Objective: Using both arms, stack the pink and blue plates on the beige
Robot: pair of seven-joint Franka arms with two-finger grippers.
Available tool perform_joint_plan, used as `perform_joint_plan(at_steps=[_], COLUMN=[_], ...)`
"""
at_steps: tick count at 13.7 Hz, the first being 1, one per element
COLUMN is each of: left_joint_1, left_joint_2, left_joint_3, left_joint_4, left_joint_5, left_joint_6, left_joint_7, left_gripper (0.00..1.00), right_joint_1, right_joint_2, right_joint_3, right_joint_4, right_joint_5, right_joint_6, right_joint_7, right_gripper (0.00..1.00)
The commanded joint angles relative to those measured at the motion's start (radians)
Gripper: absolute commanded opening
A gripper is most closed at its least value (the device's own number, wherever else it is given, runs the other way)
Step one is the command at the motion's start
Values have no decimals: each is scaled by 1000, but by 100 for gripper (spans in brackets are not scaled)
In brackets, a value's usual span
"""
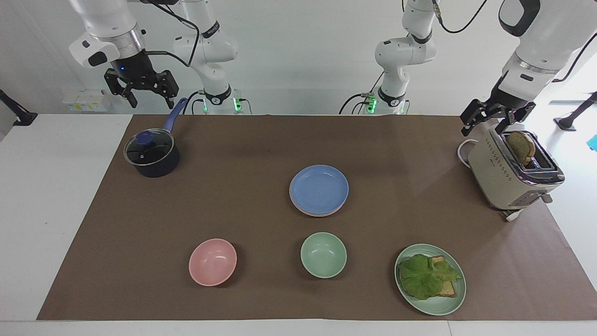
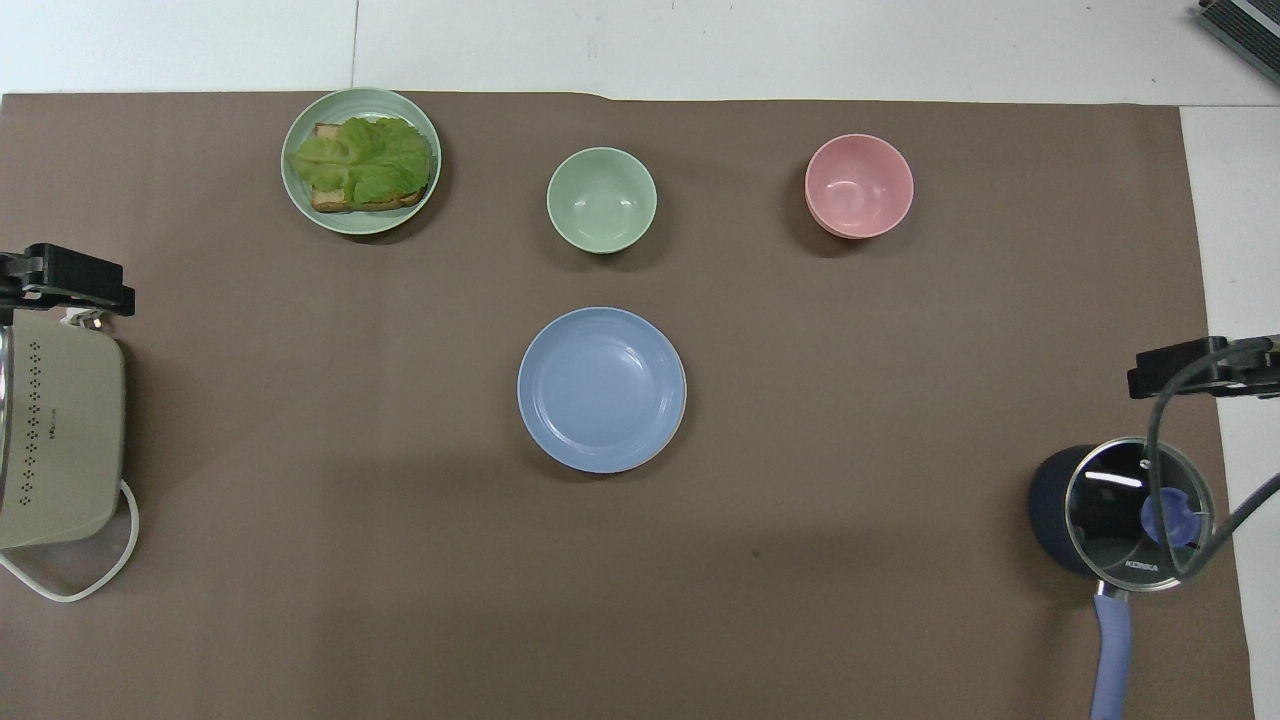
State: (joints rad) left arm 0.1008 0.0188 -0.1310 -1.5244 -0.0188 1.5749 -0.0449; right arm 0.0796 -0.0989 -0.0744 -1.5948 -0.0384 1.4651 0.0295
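The blue plate (image 1: pixel 319 188) (image 2: pixel 602 389) lies on top of a stack in the middle of the mat. Under its edge a pale pink plate rim (image 1: pixel 303 209) shows in the facing view. The beige plate is hidden beneath them. My right gripper (image 1: pixel 150 101) (image 2: pixel 1196 366) hangs open and empty in the air over the saucepan's handle, at the right arm's end of the table. At the other end my left gripper (image 1: pixel 485 127) (image 2: pixel 72 280) is open and empty above the toaster. Both are well away from the stack.
A lidded dark saucepan (image 1: pixel 151 156) with a blue handle stands under the right gripper. A beige toaster (image 1: pixel 510 175) holds a slice of bread. Farther from the robots than the stack sit a pink bowl (image 1: pixel 212 262), a green bowl (image 1: pixel 323 255) and a green plate (image 1: pixel 445 305) with lettuce and toast.
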Motion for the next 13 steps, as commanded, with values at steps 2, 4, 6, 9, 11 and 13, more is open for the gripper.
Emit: perform_joint_plan(at_steps=[2,4,6,9,11,13], left_joint_1=[4,4,4,4,4,4], left_joint_2=[-7,-5,-7,-7,-7,-7], left_joint_3=[-4,-4,-4,-4,-4,-4], left_joint_4=[-2,-2,-2,-2,-2,-2], left_joint_5=[17,17,17,17,17,17], left_joint_6=[-13,-12,-13,-13,-13,-13], left_joint_7=[10,10,10,10,10,10], left_gripper=[100,100,100,100,100,100], right_joint_1=[-15,-17,-17,-17,-17,-17], right_joint_2=[-16,-18,-16,-18,-18,-18], right_joint_3=[4,2,2,2,2,2], right_joint_4=[-10,-11,-11,-11,-13,-13], right_joint_5=[28,28,28,26,26,28], right_joint_6=[-6,-5,1,3,3,3], right_joint_7=[-8,-8,-7,-8,-8,-8], right_gripper=[100,100,100,100,100,100])
